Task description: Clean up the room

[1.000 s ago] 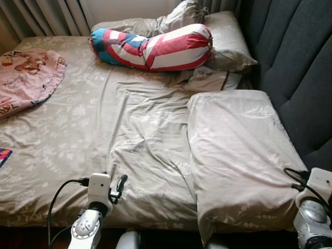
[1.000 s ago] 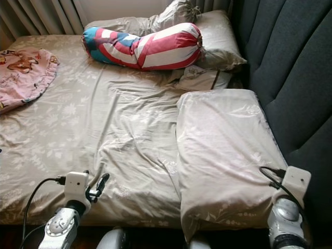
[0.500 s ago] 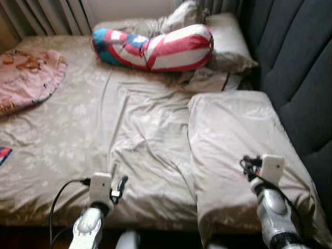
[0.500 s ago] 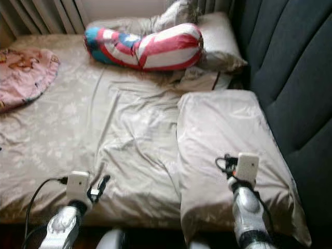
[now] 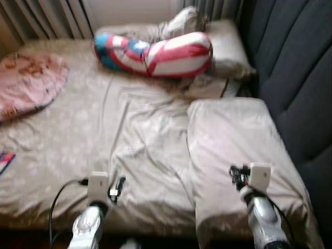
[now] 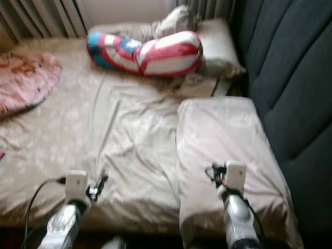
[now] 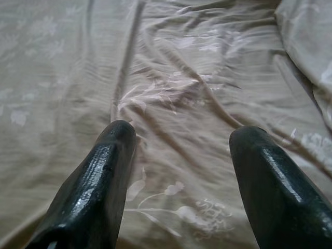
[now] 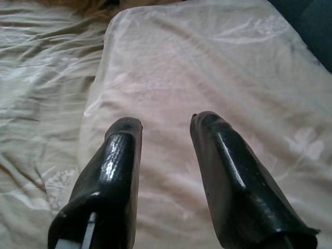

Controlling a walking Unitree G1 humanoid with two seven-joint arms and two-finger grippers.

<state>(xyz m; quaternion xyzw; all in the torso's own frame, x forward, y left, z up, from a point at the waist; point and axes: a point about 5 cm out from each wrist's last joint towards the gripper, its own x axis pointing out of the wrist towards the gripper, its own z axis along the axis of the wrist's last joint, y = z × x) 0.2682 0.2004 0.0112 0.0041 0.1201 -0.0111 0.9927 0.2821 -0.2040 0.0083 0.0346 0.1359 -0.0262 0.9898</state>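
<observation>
A rumpled beige floral sheet (image 5: 129, 129) covers the bed. A large beige pillow (image 5: 233, 135) lies on the bed's right front part. My right gripper (image 5: 237, 174) hovers over the near half of this pillow, fingers (image 8: 122, 155) open and nothing between them. My left gripper (image 5: 118, 187) is low at the front left, over the creased sheet (image 7: 176, 88) near the bed's front edge, open and empty too. A red, white and blue striped bolster (image 5: 155, 52) lies across the back of the bed.
A pink printed blanket (image 5: 28, 83) is bunched at the back left. Beige pillows (image 5: 223, 41) are piled behind the bolster. A dark padded headboard (image 5: 295, 67) runs along the right side. A small coloured item (image 5: 4, 161) lies at the left edge. Curtains (image 5: 46, 15) hang behind.
My right arm has swung in from the far right edge to above the near part of the big pillow. The left arm has barely moved. The view has shifted slightly and blurred.
</observation>
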